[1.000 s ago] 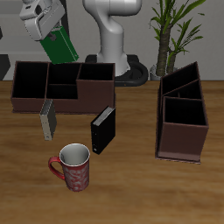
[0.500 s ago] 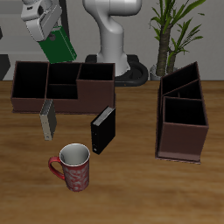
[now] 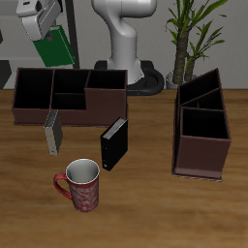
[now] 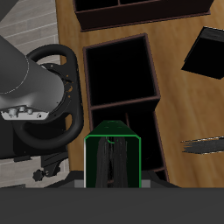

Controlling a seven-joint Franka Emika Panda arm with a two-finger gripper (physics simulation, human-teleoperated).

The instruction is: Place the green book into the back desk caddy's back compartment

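We had the green book pinched in the gripper, up in the air above the back desk caddy. We needed it upright and lined over the back compartment, then lowered slowly, clear of the dividers.

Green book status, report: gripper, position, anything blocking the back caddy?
Gripper shut on green book. Book airborne above back desk caddy, not yet in. Compartments show open and dark; grey book stands outside its front wall.
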